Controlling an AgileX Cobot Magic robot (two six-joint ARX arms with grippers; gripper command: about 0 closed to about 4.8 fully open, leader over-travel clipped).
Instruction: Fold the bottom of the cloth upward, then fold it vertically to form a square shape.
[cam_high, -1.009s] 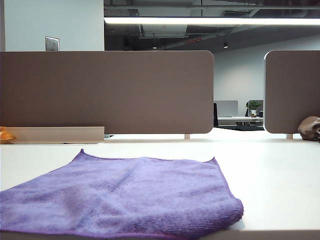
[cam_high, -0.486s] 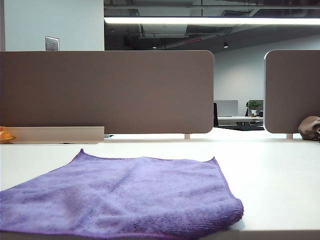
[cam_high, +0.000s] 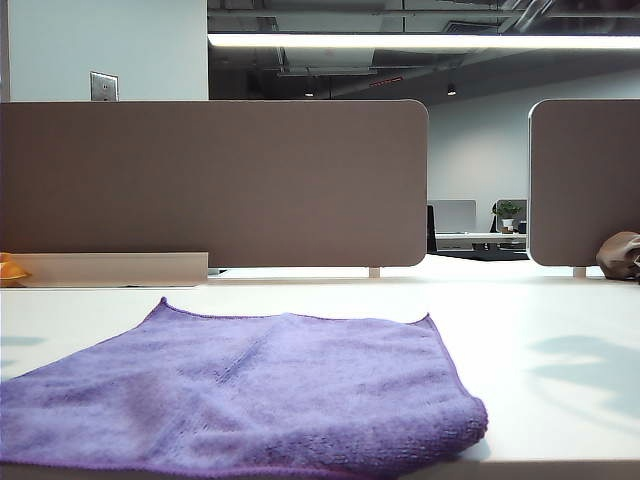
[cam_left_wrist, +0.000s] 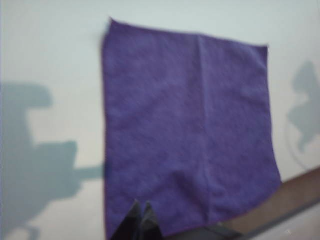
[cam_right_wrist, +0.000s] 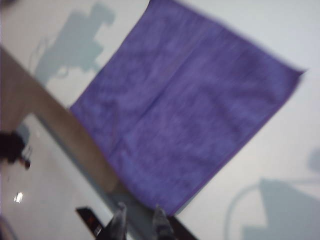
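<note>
The purple cloth (cam_high: 260, 390) lies flat on the white table (cam_high: 540, 320), close to its front edge, with one side looking thick and rounded like a fold. No gripper shows in the exterior view; only faint arm shadows fall on the table. My left gripper (cam_left_wrist: 141, 206) hangs shut and empty above the cloth (cam_left_wrist: 190, 125), near its front hem. My right gripper (cam_right_wrist: 140, 212) stands open with nothing between its fingers, above the table edge beside a front corner of the cloth (cam_right_wrist: 185, 110). Both wrist views are blurred.
Brown partition panels (cam_high: 215, 185) stand along the back of the table. A brownish lump (cam_high: 620, 255) sits at the far right and an orange thing (cam_high: 10, 270) at the far left. The table's brown front edge (cam_left_wrist: 295, 192) runs just past the cloth.
Faint arm shadows have appeared on the table at the left and right of the exterior view. The cloth has not moved.
</note>
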